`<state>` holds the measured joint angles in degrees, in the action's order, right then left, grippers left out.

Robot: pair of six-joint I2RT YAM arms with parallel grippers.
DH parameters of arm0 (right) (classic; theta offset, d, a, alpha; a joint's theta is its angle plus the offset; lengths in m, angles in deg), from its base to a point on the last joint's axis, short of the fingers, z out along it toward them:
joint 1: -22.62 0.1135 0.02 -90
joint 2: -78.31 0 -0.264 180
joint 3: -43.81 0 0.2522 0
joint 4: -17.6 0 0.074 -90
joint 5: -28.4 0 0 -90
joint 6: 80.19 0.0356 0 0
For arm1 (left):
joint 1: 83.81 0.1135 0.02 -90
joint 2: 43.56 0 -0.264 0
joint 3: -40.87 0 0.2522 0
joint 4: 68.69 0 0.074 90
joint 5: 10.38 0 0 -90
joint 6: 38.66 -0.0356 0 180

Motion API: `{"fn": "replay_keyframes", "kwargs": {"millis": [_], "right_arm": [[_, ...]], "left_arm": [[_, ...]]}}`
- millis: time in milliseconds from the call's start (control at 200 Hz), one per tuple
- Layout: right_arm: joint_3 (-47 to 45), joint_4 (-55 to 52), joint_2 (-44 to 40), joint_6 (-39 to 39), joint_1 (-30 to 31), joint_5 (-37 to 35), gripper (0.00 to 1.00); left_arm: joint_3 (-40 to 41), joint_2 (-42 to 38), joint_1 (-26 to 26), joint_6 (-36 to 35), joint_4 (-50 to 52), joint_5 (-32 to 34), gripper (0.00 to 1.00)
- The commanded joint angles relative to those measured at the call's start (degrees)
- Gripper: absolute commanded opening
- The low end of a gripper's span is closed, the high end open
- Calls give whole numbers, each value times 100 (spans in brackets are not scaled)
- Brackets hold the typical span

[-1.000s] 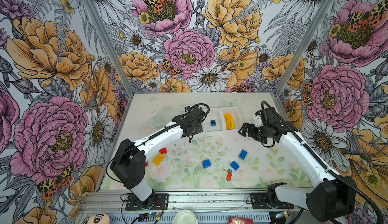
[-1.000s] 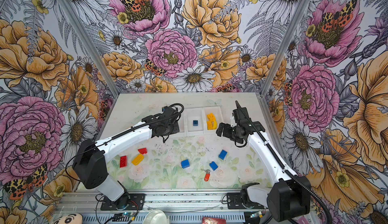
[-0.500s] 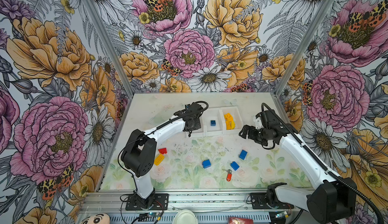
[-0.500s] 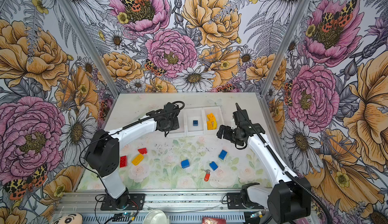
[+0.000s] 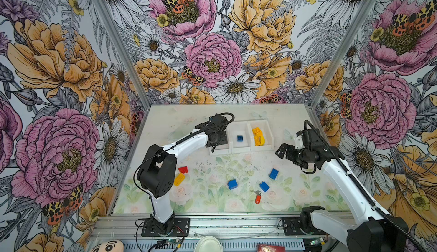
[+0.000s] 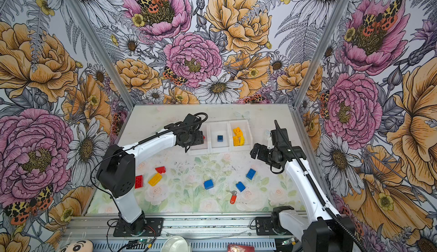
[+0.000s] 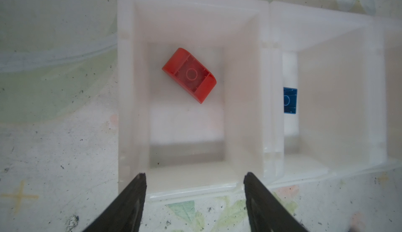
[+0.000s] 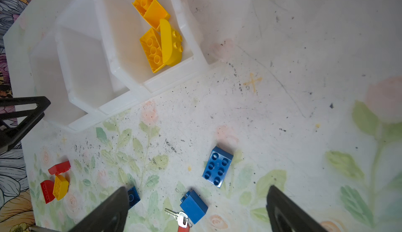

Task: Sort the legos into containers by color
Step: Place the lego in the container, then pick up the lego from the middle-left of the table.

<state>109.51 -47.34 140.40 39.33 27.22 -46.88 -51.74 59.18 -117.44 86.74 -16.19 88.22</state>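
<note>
In the left wrist view my left gripper [image 7: 194, 174] is open and empty over the near wall of the leftmost container [image 7: 241, 89]. A red lego [image 7: 189, 75] lies underside up on that bin's floor. The middle bin holds one blue lego [image 5: 240, 138], and the right bin holds yellow legos [image 5: 258, 136]. My right gripper [image 5: 282, 151] hangs open and empty to the right of the containers [image 5: 241, 149]. Loose on the table lie three blue legos [image 5: 232, 184] [image 5: 264, 186] [image 5: 273, 173], a yellow one [image 5: 179, 179] and two red ones [image 6: 160, 169] [image 6: 139, 181].
An orange-red key tag with a metal key [image 5: 257, 197] lies beside the front blue brick. The left arm's elbow [image 5: 157, 172] stands close to the red and yellow bricks. Flowered walls close in the table on three sides.
My left gripper moved back over the leftmost bin and opened, and the red brick now lies in that bin. The right arm has drawn back a little from the containers.
</note>
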Motion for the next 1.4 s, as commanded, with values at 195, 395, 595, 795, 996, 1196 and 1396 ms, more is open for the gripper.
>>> {"fn": "replay_keyframes", "kwargs": {"millis": [195, 395, 595, 795, 996, 1196, 1396], "right_arm": [[-141, 33, -187, -135, -130, 75, 100], [-130, 55, -266, -137, -132, 175, 100], [-112, 90, -329, -226, -126, 316, 100], [-72, 96, -320, -297, -65, 391, 99], [-51, 99, -293, -324, 53, 401, 100], [-26, 95, -247, -371, 164, 418, 100], [-30, 99, -198, -472, 207, 418, 99]], "left_arm": [[398, -1109, -17, -52, -211, 113, 83], [896, -1786, 109, 95, -58, 300, 88], [1436, -2489, 339, 463, 488, 685, 91], [2117, -3145, 990, 963, 930, 380, 92], [2473, -3429, 1333, 1272, 1245, -123, 92], [2683, -3450, 1664, 797, 1420, -517, 93], [2870, -3314, 1952, 1112, 1522, -744, 90]]}}
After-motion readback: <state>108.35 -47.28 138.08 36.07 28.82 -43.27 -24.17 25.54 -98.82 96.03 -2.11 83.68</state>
